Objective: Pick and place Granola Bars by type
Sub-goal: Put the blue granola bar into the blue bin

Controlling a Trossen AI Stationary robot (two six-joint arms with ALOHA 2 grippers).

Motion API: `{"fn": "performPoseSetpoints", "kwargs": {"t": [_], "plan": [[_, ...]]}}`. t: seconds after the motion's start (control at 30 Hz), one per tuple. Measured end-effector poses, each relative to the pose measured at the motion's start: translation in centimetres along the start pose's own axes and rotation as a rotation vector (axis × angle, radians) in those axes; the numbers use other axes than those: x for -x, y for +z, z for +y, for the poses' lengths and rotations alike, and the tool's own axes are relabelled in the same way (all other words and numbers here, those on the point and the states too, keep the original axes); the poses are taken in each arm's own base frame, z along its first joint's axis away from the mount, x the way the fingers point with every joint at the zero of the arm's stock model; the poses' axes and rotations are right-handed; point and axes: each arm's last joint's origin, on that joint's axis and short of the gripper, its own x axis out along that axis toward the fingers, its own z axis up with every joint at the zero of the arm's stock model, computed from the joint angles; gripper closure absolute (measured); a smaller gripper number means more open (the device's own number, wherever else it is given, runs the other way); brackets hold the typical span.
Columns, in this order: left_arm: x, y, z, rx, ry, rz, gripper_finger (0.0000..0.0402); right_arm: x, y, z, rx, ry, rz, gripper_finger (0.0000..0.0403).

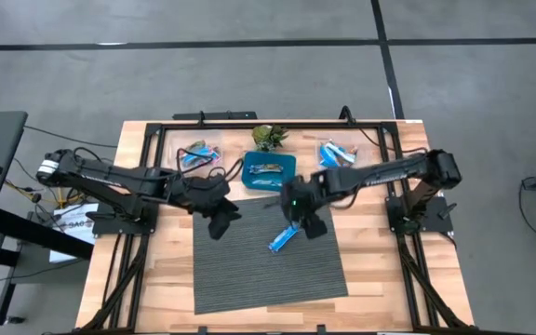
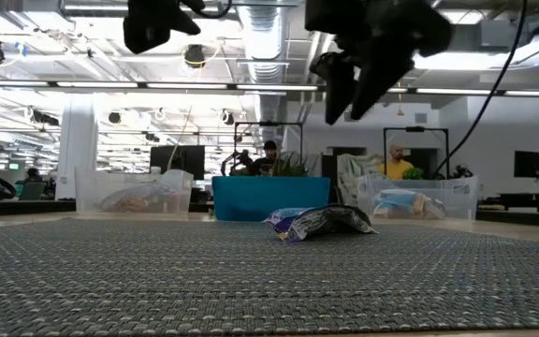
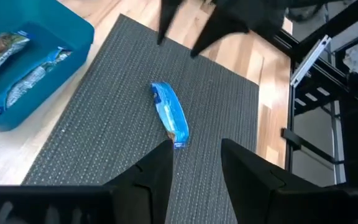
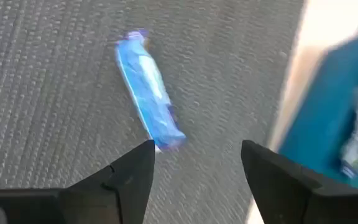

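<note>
**Hovering open over a blue bar on the mat**

Hanging just above the ribbed grey woven mat [image 1: 268, 265], the right hand [image 4: 197, 163] has its two dark wedge-shaped fingers spread wide apart with nothing between them. Below and just ahead of it lies a slim granola bar in a shiny, crinkled bright-blue wrapper [image 4: 149, 90], flat on the mat and set at a slant, free of any grip. In the high view this bar [image 1: 282, 239] sits a little beyond the mat's middle, by the right hand [image 1: 298, 221].

The left hand [image 3: 196, 163] waits above the mat's far left corner, its matte black fingers parted and empty, pointed toward the same bar [image 3: 170, 114].

Beyond the mat, on the pale wooden slatted table [image 1: 370, 279], stands a square teal-blue plastic dish [image 1: 269, 172] holding two wrapped bars, one silvery and one greenish. A clear plastic bin to the left [image 1: 198, 154] and another to the right [image 1: 337, 152] hold more blue-wrapped bars. A small green leafy plant [image 1: 268, 137] stands behind the dish.
</note>
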Motion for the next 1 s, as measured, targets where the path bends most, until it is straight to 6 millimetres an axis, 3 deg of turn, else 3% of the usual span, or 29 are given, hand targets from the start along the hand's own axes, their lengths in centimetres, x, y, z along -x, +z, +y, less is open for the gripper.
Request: {"fn": "performPoseSetpoints", "kwargs": {"t": [0.2,0.43,0.7,0.8,1.0], "plan": [[0.1,-0.5,-0.5,-0.005,-0.01,0.017,0.0275,-4.0,1.1,1.8,0.046,0.034,0.035,0.017],[0.1,-0.7,-0.6,0.007,-0.004,0.029,0.0275,-8.4,0.8,2.5,0.066,0.078,0.148,0.017],[0.1,-0.8,-0.5,0.015,0.0,0.034,0.0275,-10.2,0.4,2.0,0.068,0.098,0.19,0.0174],[0.1,-0.8,-0.5,0.017,-0.001,0.034,0.0275,-10.3,0.2,1.7,0.056,0.117,0.194,0.0199],[0.1,-0.8,-0.5,0.024,0.002,0.037,0.0275,-10.4,0.4,1.6,0.041,0.141,0.16,0.0303]]}}
